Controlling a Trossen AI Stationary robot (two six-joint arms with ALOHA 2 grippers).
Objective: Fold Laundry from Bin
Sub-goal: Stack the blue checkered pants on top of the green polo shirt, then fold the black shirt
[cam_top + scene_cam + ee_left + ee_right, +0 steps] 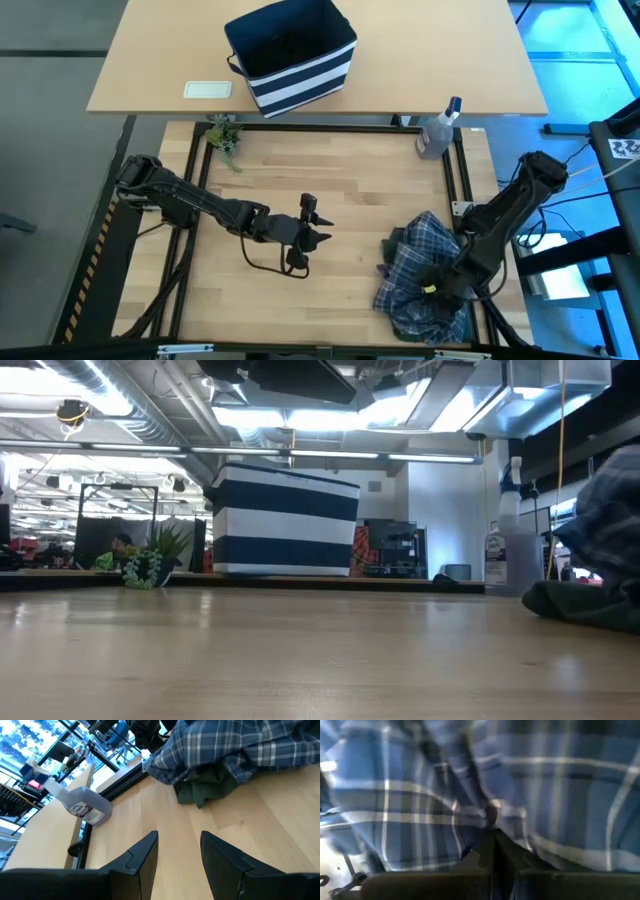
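The right gripper (437,287) pinches the plaid shirt (425,270) at lower right of the high view, likely to lift it. The bin (292,55) sits top center. The left gripper (322,228) waits mid-table, half open.

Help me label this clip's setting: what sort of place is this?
Probably a robotics lab or workshop: exposed ceiling ducts and strip lights overhead, equipment racks behind the table, and a person at a workstation.
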